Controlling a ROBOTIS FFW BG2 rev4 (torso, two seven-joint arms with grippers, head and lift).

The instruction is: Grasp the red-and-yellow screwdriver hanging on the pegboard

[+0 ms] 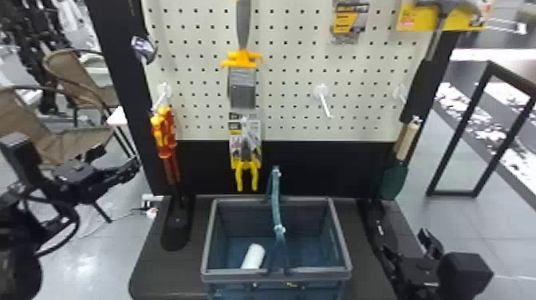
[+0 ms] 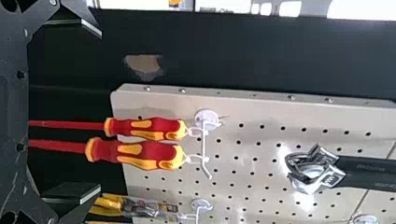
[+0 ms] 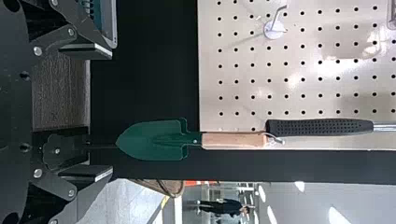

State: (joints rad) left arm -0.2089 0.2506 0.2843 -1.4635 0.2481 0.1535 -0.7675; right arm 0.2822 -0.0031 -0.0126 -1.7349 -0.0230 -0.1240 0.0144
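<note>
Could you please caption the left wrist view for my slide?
Open left claw faces two screwdrivers hanging on the pegboard.

- A grey, glossy floor (image 1: 470, 223) is seen, with light reflected on it.
- Two beige folding chairs (image 1: 66, 70) are set at the left.
- A black-framed table (image 1: 512, 74) is placed at the right.
- A dark worktop (image 1: 159, 275) is seen in front.

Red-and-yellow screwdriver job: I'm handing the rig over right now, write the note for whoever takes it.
Left gripper: open, empty, in the air left of the pegboard.
Right gripper: open, empty, low on the right.
Red-and-yellow screwdrivers: two, hanging from a hook at the pegboard's left edge, untouched.
Done: nothing grasped.
Left: bring the left gripper in and close on one handle.
</note>
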